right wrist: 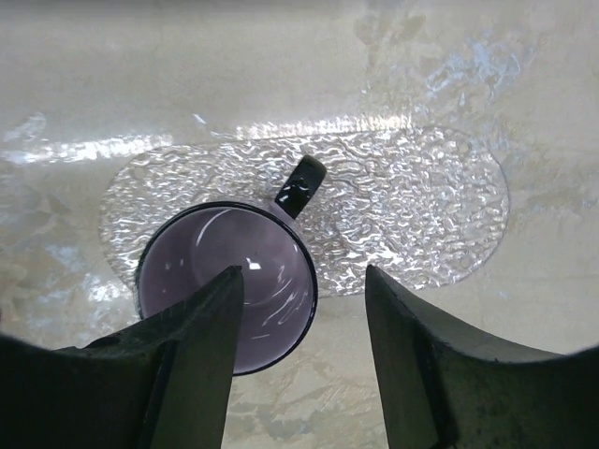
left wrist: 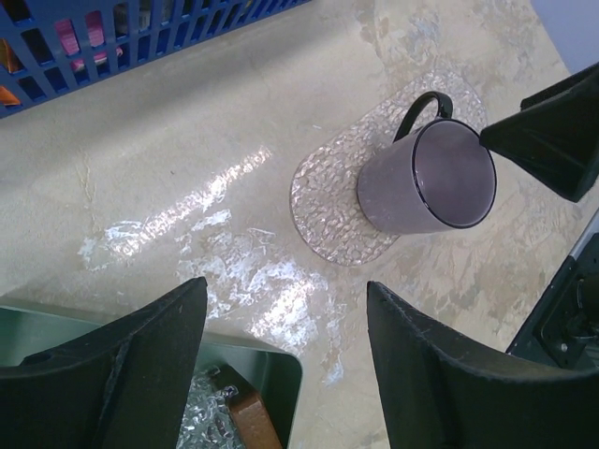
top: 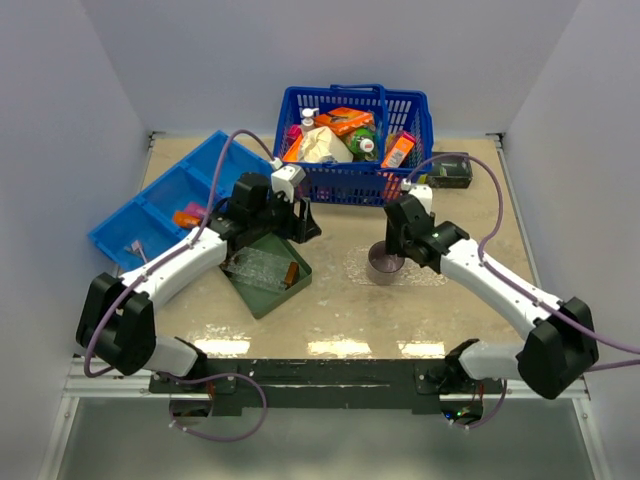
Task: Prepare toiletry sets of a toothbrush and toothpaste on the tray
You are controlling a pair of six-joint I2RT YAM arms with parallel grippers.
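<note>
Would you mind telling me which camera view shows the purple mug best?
The left wrist view: the purple mug appears almost whole, with wall, rim and handle. The right wrist view looks down into it, with fingers of the right hand covering part of its rim. The top view shows it small, partly behind the right arm.

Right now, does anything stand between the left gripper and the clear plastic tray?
Nothing visible. The left gripper, jaws open, hangs over a corner of the dark green square tray where the clear plastic tray lies; its brown handle shows uncovered below the jaws.
</note>
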